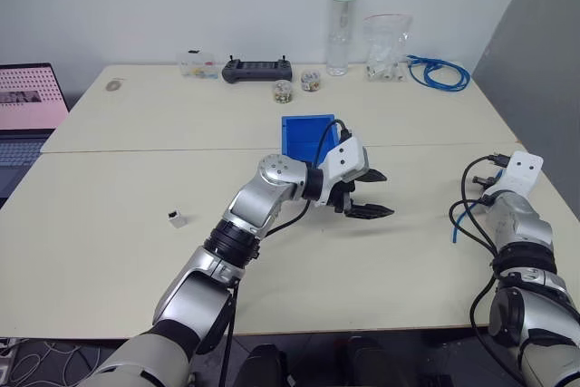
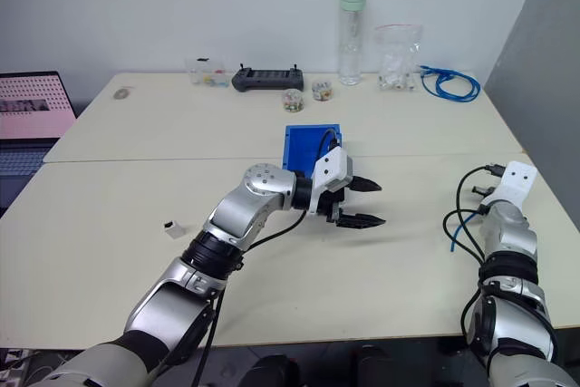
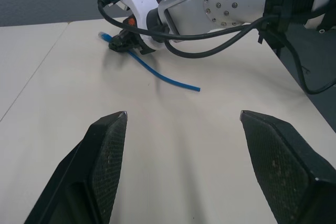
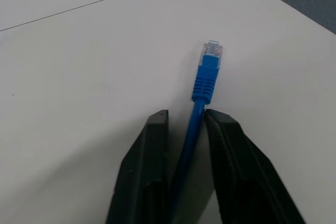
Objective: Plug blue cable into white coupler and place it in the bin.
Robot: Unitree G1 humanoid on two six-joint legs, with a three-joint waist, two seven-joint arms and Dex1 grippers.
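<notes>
The blue cable (image 4: 207, 74) lies on the table near its right edge, its clear plug pointing away from my right gripper (image 4: 186, 114), which is closing on the strand just behind the plug. The rest of the cable (image 3: 169, 77) curves loosely over the tabletop. My left gripper (image 1: 367, 193) hovers open over the middle of the table, pointing right toward the cable, nothing between its fingers. The bin (image 1: 304, 133) stands just behind that hand. Far to the left, the white coupler (image 1: 178, 218) sits alone on the table.
Along the back edge stand a black controller (image 1: 258, 70), two small jars (image 1: 283, 90), a tall clear bottle (image 1: 343, 24), a plastic bag (image 1: 388, 47) and a coiled blue cable bundle (image 1: 439, 72). A laptop (image 1: 27, 111) is at the far left.
</notes>
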